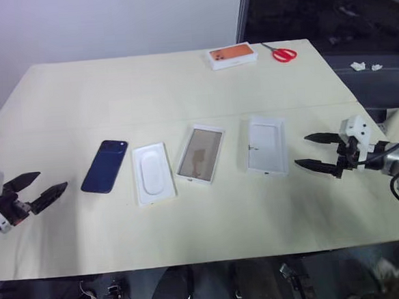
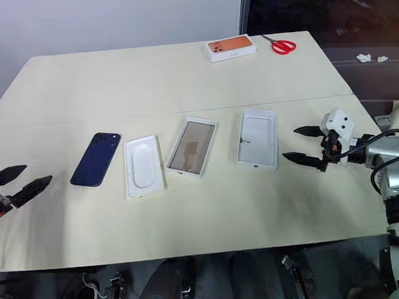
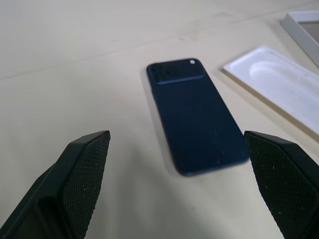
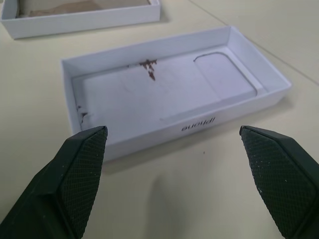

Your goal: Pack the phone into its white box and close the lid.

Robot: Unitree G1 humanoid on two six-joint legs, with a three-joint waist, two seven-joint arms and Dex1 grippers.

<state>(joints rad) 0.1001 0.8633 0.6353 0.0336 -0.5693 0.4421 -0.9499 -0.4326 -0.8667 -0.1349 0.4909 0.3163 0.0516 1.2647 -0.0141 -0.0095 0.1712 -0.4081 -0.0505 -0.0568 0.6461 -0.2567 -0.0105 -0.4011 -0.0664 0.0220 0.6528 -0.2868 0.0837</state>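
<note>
We are lining up the left gripper (image 1: 43, 190), fingers spread wide and empty, on the slim glossy navy-blue phone (image 1: 105, 166) lying flat on the cream worktop (image 1: 181, 89) beside the white moulded insert (image 1: 152, 173). We should pinch it across its long edges, low, since it will be slipping easily. The right gripper (image 1: 317, 151), fingers also apart, is waiting just beside the all-white cardboard lid (image 1: 266, 145), with the tan-floored white box (image 1: 200, 153) sitting between.

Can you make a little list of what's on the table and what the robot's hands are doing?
phone: flat on the table, camera side up
white insert: beside the phone
white box: open, nothing inside
lid: lying inner face up
left end effector: open, near the phone
right end effector: open, near the lid
far edge: orange-topped box, red scissors
</note>
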